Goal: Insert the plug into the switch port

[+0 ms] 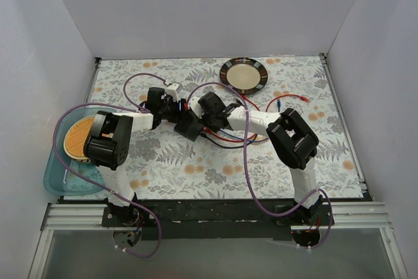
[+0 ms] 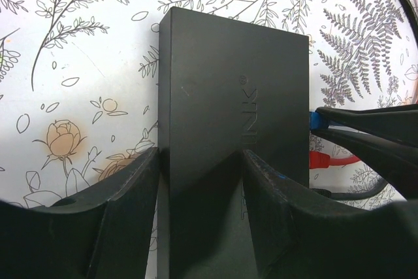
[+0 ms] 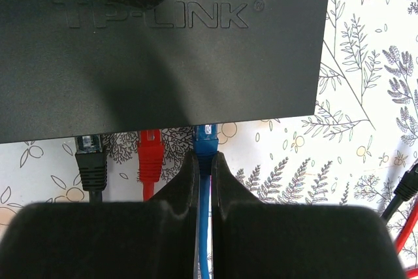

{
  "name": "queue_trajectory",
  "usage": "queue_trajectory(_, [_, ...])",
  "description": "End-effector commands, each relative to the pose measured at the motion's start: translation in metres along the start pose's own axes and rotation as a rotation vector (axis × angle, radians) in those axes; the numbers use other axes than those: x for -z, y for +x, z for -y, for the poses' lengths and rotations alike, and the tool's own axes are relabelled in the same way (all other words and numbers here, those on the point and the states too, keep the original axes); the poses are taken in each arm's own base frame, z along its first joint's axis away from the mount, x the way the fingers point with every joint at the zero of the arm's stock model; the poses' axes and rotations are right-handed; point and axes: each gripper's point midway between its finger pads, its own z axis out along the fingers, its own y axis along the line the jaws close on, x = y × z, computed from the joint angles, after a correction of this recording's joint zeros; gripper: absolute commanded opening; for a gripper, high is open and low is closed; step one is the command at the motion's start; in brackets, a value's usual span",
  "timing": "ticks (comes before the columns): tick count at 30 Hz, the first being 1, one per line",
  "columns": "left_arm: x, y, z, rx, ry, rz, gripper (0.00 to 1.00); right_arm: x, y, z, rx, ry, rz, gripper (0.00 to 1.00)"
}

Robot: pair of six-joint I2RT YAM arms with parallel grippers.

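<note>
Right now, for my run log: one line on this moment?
left tool: part open at switch | right tool: shut on blue plug at port edge | black, red plugs alongside

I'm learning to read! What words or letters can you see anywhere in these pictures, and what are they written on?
"TP-LINK" with a small ® sign: raised letters on the top of the black box, seen by the right wrist camera.
"INK" with ®: the same name on the black box in the left wrist camera, turned sideways, its start hidden by the fingers.
Nothing else readable.

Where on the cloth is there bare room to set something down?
Bare cloth lies along the near edge between the two arm bases, and at the far left corner. The middle is crowded: switch, cables, both claws. The plate occupies the far edge.
</note>
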Motion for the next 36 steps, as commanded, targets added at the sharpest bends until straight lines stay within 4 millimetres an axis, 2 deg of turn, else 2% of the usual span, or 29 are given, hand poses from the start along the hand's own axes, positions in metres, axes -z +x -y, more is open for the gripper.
queue_trajectory(1, [0.01,0.079,0.119,0.054,0.408,-0.302,0.49,0.029,-0.163,0.0,0.007,-0.027,0.58,0.01])
queue_trajectory(7, [0.005,0.068,0.101,0.081,0.303,-0.241,0.52,0.032,-0.138,-0.006,-0.005,-0.036,0.536,0.01])
queue_trajectory(9, [0.006,0.064,0.086,0.126,0.241,-0.214,0.55,0.034,-0.13,-0.008,-0.014,-0.041,0.526,0.01])
queue_trajectory(10, [0.008,0.056,0.083,0.126,0.226,-0.183,0.56,0.034,-0.121,-0.01,-0.018,-0.042,0.51,0.01])
queue_trajectory(12, [0.012,0.052,0.065,0.163,0.15,-0.149,0.61,0.034,-0.11,-0.014,-0.028,-0.048,0.491,0.06])
queue_trajectory(13, [0.015,0.046,0.062,0.164,0.13,-0.124,0.62,0.034,-0.099,-0.016,-0.034,-0.052,0.473,0.12])
queue_trajectory(14, [0.018,0.041,0.054,0.177,0.095,-0.102,0.7,0.034,-0.095,-0.017,-0.037,-0.053,0.466,0.15])
queue_trajectory(16, [0.026,0.032,0.037,0.205,-0.002,-0.052,0.77,0.035,-0.082,-0.022,-0.047,-0.062,0.444,0.21])
queue_trajectory(18, [0.032,0.025,0.029,0.218,-0.044,-0.013,0.85,0.038,-0.075,-0.019,-0.062,-0.039,0.432,0.25])
queue_trajectory(19, [0.036,0.022,0.026,0.237,-0.061,0.008,0.87,0.039,-0.072,-0.018,-0.077,-0.034,0.426,0.31])
queue_trajectory(23, [0.055,0.0,0.024,0.237,-0.118,0.103,0.98,0.042,-0.053,-0.026,-0.095,-0.047,0.403,0.48])
queue_trajectory(29, [0.078,-0.02,0.023,0.238,-0.183,0.197,0.98,0.055,-0.037,-0.024,-0.12,-0.02,0.394,0.74])
queue_trajectory(31, [0.09,-0.03,0.027,0.23,-0.194,0.238,0.98,0.065,-0.032,-0.023,-0.128,-0.002,0.399,0.82])
queue_trajectory(33, [0.104,-0.044,0.033,0.225,-0.196,0.288,0.98,0.078,-0.028,-0.021,-0.151,0.01,0.414,0.85])
queue_trajectory(35, [0.113,-0.048,0.039,0.232,-0.189,0.301,0.98,0.088,-0.024,-0.02,-0.17,0.019,0.422,0.88])
queue_trajectory(36, [0.118,-0.052,0.045,0.239,-0.177,0.316,0.98,0.102,-0.028,-0.015,-0.197,0.042,0.451,0.9])
